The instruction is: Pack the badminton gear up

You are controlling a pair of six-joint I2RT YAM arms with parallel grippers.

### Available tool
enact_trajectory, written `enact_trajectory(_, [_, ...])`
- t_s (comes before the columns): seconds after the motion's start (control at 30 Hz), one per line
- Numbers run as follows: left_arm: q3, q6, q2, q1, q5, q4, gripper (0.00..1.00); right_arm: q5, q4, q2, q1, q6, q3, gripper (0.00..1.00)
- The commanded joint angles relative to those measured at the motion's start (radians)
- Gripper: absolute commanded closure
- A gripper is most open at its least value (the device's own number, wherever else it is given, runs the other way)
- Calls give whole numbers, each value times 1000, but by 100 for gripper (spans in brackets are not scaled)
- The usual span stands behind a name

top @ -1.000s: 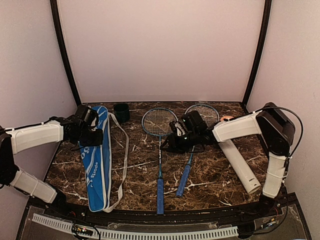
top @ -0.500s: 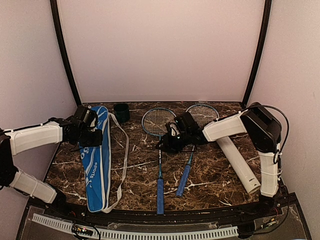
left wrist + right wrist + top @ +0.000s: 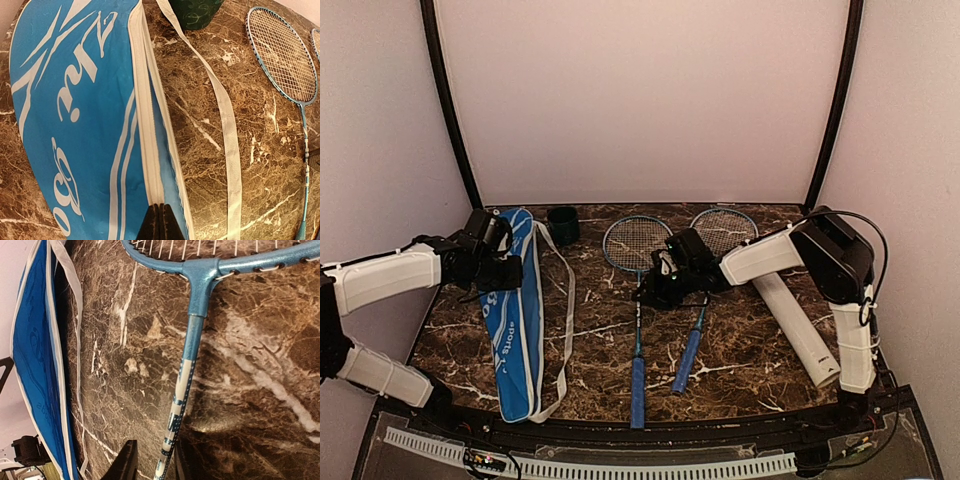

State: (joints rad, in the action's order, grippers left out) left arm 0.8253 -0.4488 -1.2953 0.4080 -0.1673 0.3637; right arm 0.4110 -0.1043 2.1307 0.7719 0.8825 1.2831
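Note:
The blue racket bag (image 3: 515, 320) with white lettering lies lengthwise at the left. My left gripper (image 3: 510, 272) is shut on its white zipper edge (image 3: 150, 150), which runs into the fingertips (image 3: 161, 222). Two blue-handled rackets lie mid-table: the left racket (image 3: 638, 330) and the right racket (image 3: 692, 345). My right gripper (image 3: 645, 292) is low over the left racket's shaft (image 3: 187, 360). The shaft passes between the fingers (image 3: 155, 465); the right finger is against it and a gap remains on the left side. The long white tube (image 3: 798, 325) lies at the right.
A small dark cup (image 3: 562, 224) stands at the back, between the bag and the racket heads. The bag's white strap (image 3: 567, 320) loops over the marble beside the bag. Walls enclose the table on three sides.
My right arm has moved left, bringing its gripper over the left racket's shaft, and its jaws have narrowed around it. The left arm and the bag have hardly moved.

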Motion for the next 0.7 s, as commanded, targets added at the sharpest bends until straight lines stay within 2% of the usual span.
enact_trajectory(0.0, [-9,-17,60,1,-34,-2,100,-15,-13,38,4,16,23,79])
enact_trajectory(0.13, [2,-13,101,1,-67,15,100,-11,-51,13,-3,20,-10,99])
enact_trajectory(0.67, [69,80,247,1,-90,43,100,-49,-171,-156,-22,-15,-104,100])
